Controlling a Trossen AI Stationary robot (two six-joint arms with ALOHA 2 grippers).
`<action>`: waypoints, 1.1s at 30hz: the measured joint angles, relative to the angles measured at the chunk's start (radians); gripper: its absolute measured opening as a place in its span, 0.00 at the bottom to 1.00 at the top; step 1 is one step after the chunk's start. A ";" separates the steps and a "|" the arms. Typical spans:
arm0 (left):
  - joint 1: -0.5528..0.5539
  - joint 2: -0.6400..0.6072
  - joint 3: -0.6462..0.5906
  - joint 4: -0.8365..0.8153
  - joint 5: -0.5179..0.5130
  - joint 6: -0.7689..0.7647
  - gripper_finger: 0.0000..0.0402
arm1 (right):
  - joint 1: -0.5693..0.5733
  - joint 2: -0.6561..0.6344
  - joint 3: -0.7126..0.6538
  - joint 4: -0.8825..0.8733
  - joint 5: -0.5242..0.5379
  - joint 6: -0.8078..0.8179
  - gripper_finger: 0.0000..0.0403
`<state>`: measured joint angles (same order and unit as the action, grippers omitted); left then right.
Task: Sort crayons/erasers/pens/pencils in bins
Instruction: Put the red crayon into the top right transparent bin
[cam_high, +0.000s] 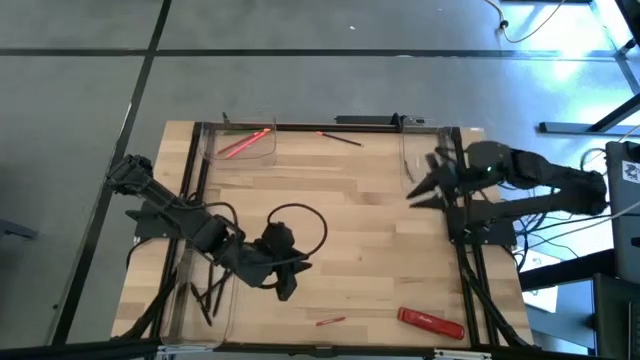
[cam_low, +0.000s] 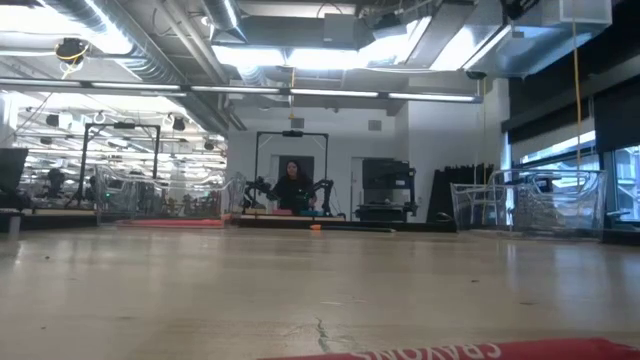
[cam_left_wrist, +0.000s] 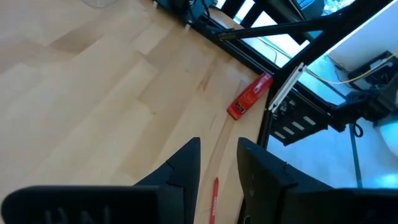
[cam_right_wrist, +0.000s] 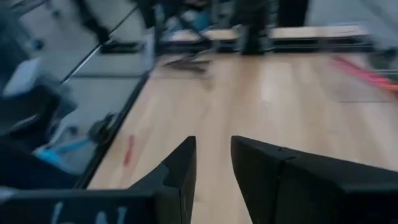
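High view, table: a wooden table (cam_high: 330, 220) inside a black frame.
High view, left gripper: the left gripper (cam_high: 288, 282) sits near the table's front, fingers a little apart with nothing between them.
High view, right gripper: the right gripper (cam_high: 420, 192) hangs at the table's right side, fingers spread and empty.
High view, bins: one clear bin (cam_high: 240, 142) at the table's back left corner holds red pencils (cam_high: 243, 143); a second bin (cam_high: 205, 300) at the front left corner holds dark pencils (cam_high: 208, 297); a third bin (cam_high: 418, 160) stands at the back right.
High view, loose things: a lone crayon (cam_high: 330, 321) and a flat red box (cam_high: 431, 322) lie by the table's front edge; a thin stick (cam_high: 338, 137) lies by its back edge.
Low view: the third bin (cam_low: 527, 204) shows to the right; a person (cam_low: 292, 186) sits far behind the table.
Left wrist view: the left fingers (cam_left_wrist: 186, 168) stand narrowly apart above the lone crayon (cam_left_wrist: 212, 200); the red box (cam_left_wrist: 250, 96) lies beyond.
Right wrist view: the right fingers (cam_right_wrist: 180, 168) stand apart over bare table.
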<state>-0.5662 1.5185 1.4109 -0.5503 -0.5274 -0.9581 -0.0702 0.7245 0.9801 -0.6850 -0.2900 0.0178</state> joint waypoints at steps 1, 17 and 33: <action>0.001 0.000 0.000 0.000 0.001 0.000 0.24 | 0.040 0.013 -0.001 0.009 0.008 0.001 0.25; -0.044 0.000 0.000 -0.046 -0.007 -0.001 0.24 | 0.505 0.502 0.075 0.119 0.226 -0.128 0.25; -0.113 0.000 0.000 -0.213 -0.008 0.000 0.24 | 0.555 1.061 0.691 -0.271 0.315 0.004 0.25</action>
<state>-0.6795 1.5185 1.4105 -0.7631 -0.5350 -0.9579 0.4846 1.7856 1.6706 -0.9563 0.0250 0.0216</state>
